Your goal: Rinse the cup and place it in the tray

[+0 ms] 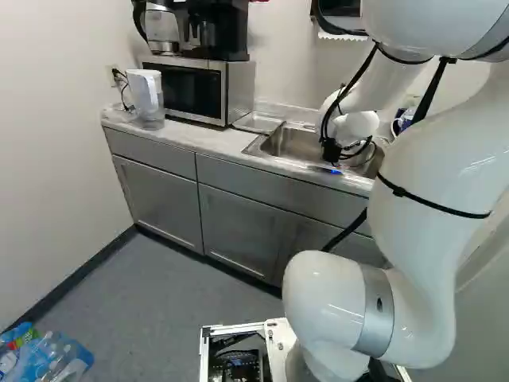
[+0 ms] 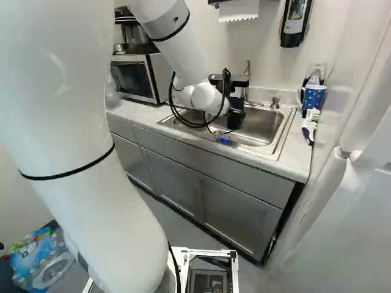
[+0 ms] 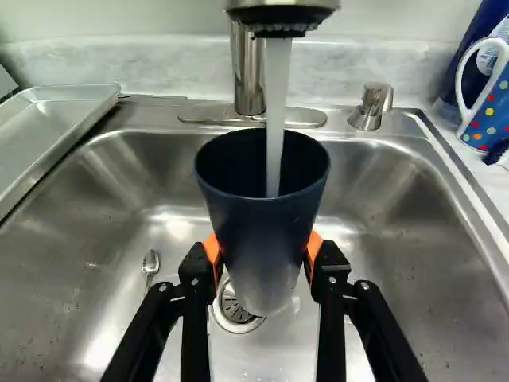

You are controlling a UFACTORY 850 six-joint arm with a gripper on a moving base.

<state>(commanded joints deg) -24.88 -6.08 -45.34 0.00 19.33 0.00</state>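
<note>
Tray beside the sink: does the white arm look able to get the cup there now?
Probably yes. The claw is shut on the cup, and nothing visible blocks the way to the tray. The faucet is overhead, so sideways looks safer than up.

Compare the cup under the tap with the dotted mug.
The cup is plain dark blue; the mug is blue with coloured dots.
The cup shows no handle; the mug has one.
The cup is held in the jaws, water running into it; the mug stands on the counter.
Shared: both blue.
</note>
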